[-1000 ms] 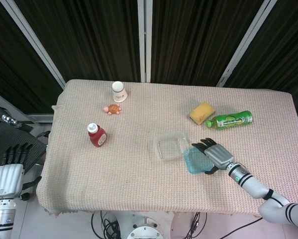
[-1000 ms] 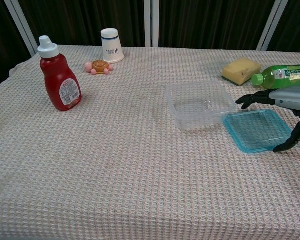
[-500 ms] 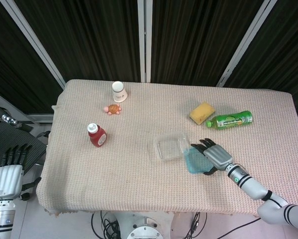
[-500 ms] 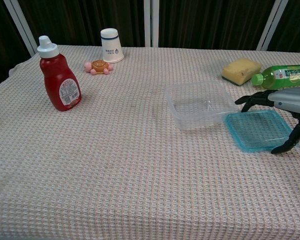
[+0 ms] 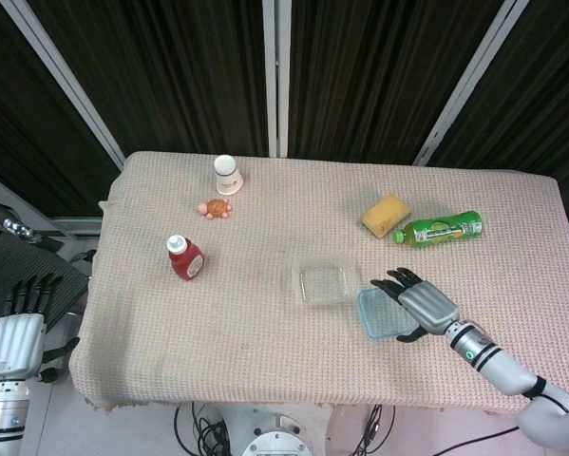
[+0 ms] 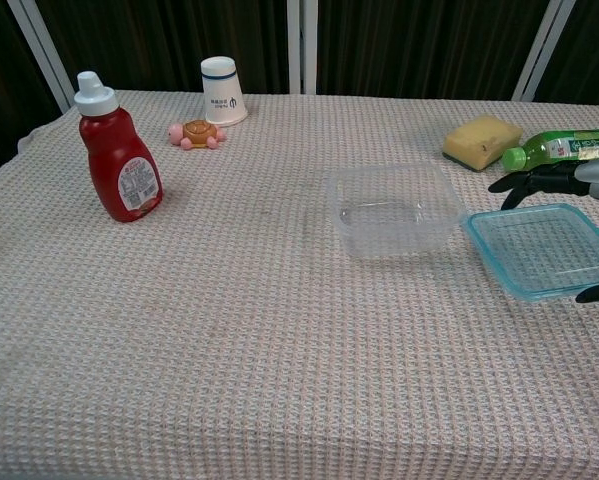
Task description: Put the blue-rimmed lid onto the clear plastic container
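Nearest me, the right hand (image 6: 591, 232) grips the blue-rimmed lid (image 6: 547, 249) between thumb and fingers, just at three o'clock of the clear plastic container (image 6: 393, 209) mid-tabletop (image 6: 229, 330). The left hand (image 5: 16, 321) hangs off the tabletop's edge, fingers straight, holding nothing. Farther back lie a sponge (image 6: 481, 140) and green bottle (image 6: 564, 148).

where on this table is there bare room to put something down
The widest bare patch is the front of the table, below the ketchup bottle and clear container. The middle, between bottle and container, is also free. It is crowded on the right: lid, right hand, sponge, green bottle.
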Robot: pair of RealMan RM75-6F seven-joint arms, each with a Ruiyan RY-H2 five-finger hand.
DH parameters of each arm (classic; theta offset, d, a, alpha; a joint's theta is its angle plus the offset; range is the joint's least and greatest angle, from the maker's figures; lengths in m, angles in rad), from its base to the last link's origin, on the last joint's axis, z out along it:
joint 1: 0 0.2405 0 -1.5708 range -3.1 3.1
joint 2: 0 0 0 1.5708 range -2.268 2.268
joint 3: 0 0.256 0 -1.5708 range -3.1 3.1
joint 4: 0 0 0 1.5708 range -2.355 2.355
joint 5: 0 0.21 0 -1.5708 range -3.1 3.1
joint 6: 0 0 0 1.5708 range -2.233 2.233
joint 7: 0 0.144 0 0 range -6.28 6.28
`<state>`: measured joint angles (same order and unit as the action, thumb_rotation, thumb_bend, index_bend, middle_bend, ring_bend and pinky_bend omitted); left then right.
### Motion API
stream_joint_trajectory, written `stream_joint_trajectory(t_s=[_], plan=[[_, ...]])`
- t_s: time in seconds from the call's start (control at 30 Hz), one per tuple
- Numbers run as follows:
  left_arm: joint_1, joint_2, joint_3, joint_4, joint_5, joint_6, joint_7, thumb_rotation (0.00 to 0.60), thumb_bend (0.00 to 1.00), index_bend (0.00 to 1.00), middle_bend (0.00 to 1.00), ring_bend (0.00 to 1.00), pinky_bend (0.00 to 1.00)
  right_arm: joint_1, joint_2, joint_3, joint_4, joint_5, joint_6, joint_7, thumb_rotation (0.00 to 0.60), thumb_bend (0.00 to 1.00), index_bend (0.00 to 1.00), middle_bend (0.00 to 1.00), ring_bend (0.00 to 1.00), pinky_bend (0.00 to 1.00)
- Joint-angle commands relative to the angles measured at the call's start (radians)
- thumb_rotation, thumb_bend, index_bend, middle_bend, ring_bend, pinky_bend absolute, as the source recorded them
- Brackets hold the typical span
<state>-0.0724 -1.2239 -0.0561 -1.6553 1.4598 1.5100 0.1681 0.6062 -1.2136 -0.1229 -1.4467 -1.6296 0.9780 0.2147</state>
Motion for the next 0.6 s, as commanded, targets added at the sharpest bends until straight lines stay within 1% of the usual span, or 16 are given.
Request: stream_joint_trajectory(t_s=[0.03, 0.2, 0.3, 0.43, 0.6], plan=[[-0.002, -0.001, -0.001, 0.000, 0.003, 0.000, 0.000, 0.600, 0.00, 0.11, 0.06, 0.00, 0.00, 0.017, 0.080, 0.010, -0.118, -0.028, 0.018, -0.022, 0.600, 0.07, 0.07, 0.34, 0.03, 0.00], [-0.006, -0.004, 0.003, 0.007, 0.014, -0.004, -0.005, 0.600, 0.00, 0.11, 0.06, 0.00, 0.00, 0.087, 0.107, 0.080, -0.221, 0.008, -0.051, -0.064, 0.600, 0.07, 0.07, 0.33, 0.02, 0.00], [-0.002, -0.005, 0.005, 0.013, 0.014, 0.000, -0.016, 0.600, 0.00, 0.11, 0.06, 0.00, 0.00, 0.126, 0.126, 0.104, -0.272, 0.030, -0.108, -0.096, 0.600, 0.07, 0.07, 0.33, 0.03, 0.00], [0.006, -0.006, 0.007, 0.029, 0.007, 0.005, -0.039, 0.600, 0.00, 0.11, 0.06, 0.00, 0.00, 0.128, 0.150, 0.109, -0.305, 0.088, -0.147, -0.185, 0.600, 0.07, 0.07, 0.33, 0.02, 0.00], [0.003, -0.010, 0.007, 0.047, 0.001, -0.008, -0.063, 0.600, 0.00, 0.11, 0.06, 0.00, 0.00, 0.083, 0.161, 0.096, -0.299, 0.158, -0.134, -0.218, 0.600, 0.08, 0.07, 0.33, 0.02, 0.00]])
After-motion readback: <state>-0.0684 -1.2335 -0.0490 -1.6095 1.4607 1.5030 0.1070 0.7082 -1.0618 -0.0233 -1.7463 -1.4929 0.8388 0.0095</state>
